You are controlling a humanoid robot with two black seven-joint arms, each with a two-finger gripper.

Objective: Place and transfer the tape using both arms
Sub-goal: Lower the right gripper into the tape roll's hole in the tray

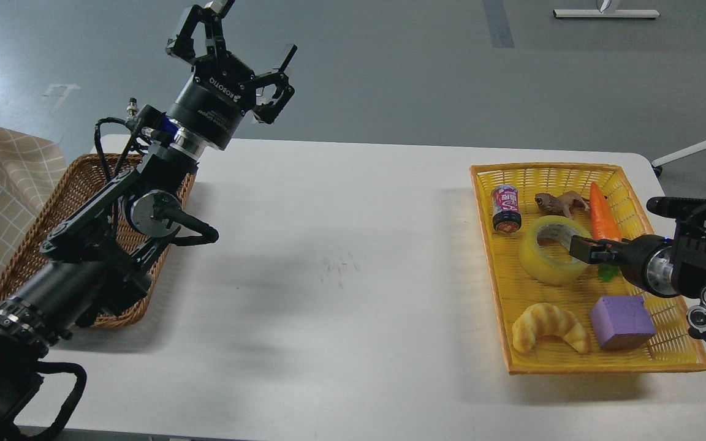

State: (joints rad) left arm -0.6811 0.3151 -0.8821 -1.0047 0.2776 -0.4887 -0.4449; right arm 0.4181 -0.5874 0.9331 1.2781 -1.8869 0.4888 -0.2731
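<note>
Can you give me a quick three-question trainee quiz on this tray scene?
1. True or false: the tape lies in the yellow tray.
2. Which item sits nearest the tape's far left side: A) can B) purple block C) croissant?
3. Fill in: the left gripper is raised above the ____ basket.

Key: 1 true. 2 A. 3 wicker. The right gripper is at the tape's right edge; its fingers can't be told apart.

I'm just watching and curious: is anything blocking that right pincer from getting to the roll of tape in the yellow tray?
Nothing visible does. The right pincer is already at the tape, over its right rim. The carrot lies just behind it and the purple block nearer the front, both off to the side.
</note>
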